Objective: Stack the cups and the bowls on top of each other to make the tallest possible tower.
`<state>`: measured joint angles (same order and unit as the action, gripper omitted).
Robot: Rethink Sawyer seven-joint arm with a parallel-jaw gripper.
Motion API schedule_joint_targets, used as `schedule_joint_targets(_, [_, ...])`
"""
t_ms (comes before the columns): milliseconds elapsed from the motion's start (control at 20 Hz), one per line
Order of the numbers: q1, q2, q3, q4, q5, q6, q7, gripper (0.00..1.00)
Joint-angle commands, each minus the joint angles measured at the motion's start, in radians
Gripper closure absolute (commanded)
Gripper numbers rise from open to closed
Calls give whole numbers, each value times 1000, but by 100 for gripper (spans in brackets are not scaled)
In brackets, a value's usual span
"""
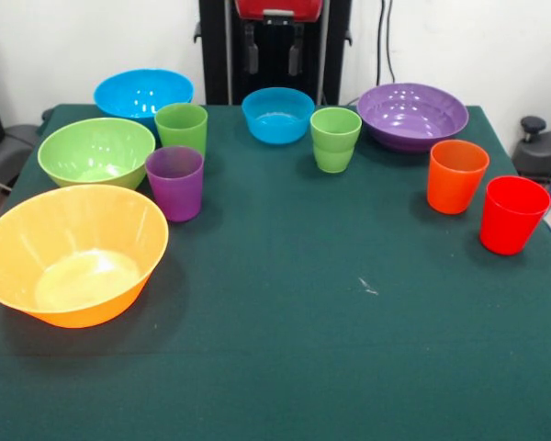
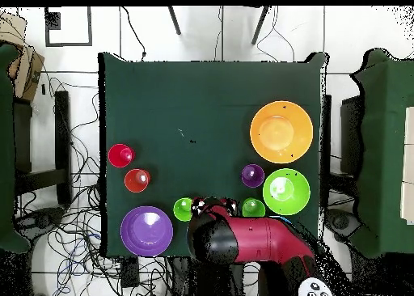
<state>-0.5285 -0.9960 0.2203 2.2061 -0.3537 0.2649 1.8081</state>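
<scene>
All pieces stand apart on the green table (image 1: pixel 303 349); none rests on another. At the left are the orange bowl (image 1: pixel 73 253), the green bowl (image 1: pixel 96 152), the large blue bowl (image 1: pixel 144 94), a green cup (image 1: pixel 181 129) and the purple cup (image 1: pixel 174 182). The smaller blue bowl (image 1: pixel 277 115) and the second green cup (image 1: pixel 335 138) are at the middle back. The purple bowl (image 1: pixel 412 115), orange cup (image 1: pixel 456 175) and red cup (image 1: pixel 513 214) are at the right. My gripper (image 1: pixel 273 55) hangs open and empty, drawn back above the smaller blue bowl.
In the overhead view the red arm (image 2: pixel 251 243) covers both blue bowls at the table's edge by the robot. The orange bowl (image 2: pixel 281 131), green bowl (image 2: pixel 286 192), purple bowl (image 2: pixel 146 230) and red cup (image 2: pixel 120 155) show there. Cables and chairs surround the table (image 2: pixel 202 99).
</scene>
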Motion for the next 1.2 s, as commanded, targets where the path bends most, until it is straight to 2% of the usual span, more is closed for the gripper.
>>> schedule_joint_targets(50, [41,28,-49,22,7,-96,180,0])
schedule_joint_targets(100, [33,27,-31,25,4,-83,161,0])
schedule_joint_targets(250, [71,12,-68,25,-2,-47,171,0])
schedule_joint_targets(300, [67,7,-57,42,1,-93,180,0])
schedule_joint_targets(350, [93,17,-77,42,-16,-163,199,0])
schedule_joint_targets(450, [166,47,-129,4,-14,-169,224,0])
schedule_joint_targets(550, [139,58,-77,2,24,-119,202,0])
schedule_joint_targets(650, [172,75,-107,-27,21,-80,193,0])
schedule_joint_targets(750, [158,81,-83,-19,34,-93,187,0])
schedule_joint_targets(1000, [168,133,-111,-13,14,-150,189,0])
schedule_joint_targets(1100, [153,158,-119,-27,-3,-161,174,0])
schedule_joint_targets(1200, [106,170,-116,-15,-22,-169,151,0])
